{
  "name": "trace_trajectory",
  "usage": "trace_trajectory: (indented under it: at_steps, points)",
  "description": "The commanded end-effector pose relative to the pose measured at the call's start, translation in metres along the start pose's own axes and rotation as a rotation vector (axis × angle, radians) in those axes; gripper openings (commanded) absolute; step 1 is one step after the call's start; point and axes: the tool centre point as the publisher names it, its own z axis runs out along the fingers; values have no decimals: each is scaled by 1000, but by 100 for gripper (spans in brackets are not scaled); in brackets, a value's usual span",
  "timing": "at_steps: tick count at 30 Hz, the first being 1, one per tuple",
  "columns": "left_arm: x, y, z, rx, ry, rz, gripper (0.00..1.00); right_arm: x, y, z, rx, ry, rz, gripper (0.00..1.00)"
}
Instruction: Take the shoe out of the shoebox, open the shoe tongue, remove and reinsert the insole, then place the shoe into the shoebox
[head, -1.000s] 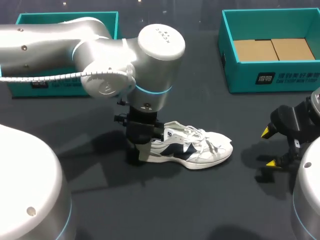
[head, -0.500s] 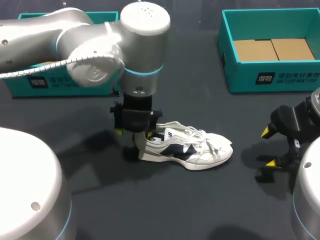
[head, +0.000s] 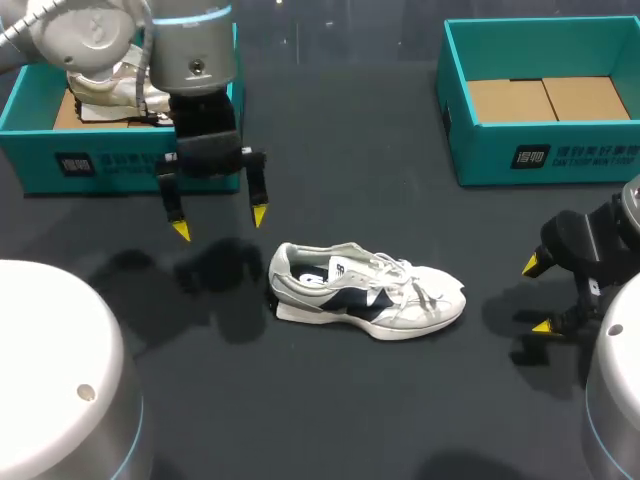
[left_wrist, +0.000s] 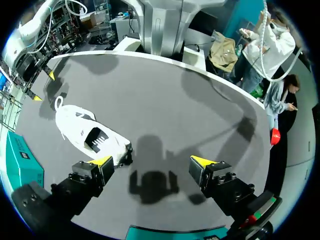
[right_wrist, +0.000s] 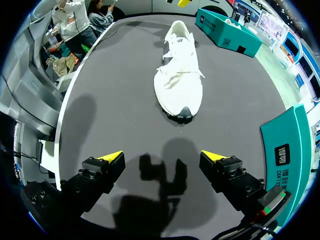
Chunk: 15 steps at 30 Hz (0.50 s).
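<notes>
Right shoebox front wall: black logo block plus a line of characters.
Left shoebox front wall: same dark print.
Shoe side: small mark on the dark panel, too small to read.

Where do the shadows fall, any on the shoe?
Head view: the left end effector throws a soft shadow beside the shoe, not on it. Left wrist view: same shadow, just ahead, beside the heel. Right wrist view: shadow of the right end effector stops short of the toe.

left shoebox — half hidden, behind left arm
</notes>
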Motion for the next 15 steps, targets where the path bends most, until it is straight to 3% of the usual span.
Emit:
trace_trajectory:
  at_steps: [1, 10, 11, 13, 15]
  points:
    - [9, 9, -1, 174, -37, -61, 100, 2, 0, -1, 2, -3, 0, 100]
    - [9, 9, -1, 174, -37, -61, 100, 2, 0, -1, 2, -3, 0, 100]
    - [10, 13, 1, 182, -93, -130, 100, 2, 0, -1, 2, -3, 0, 100]
    - [16, 22, 1, 295, -187, -277, 100, 2, 0, -1, 2, -3, 0, 100]
    - [19, 31, 2, 344, -274, -403, 100, 2, 0, -1, 2, -3, 0, 100]
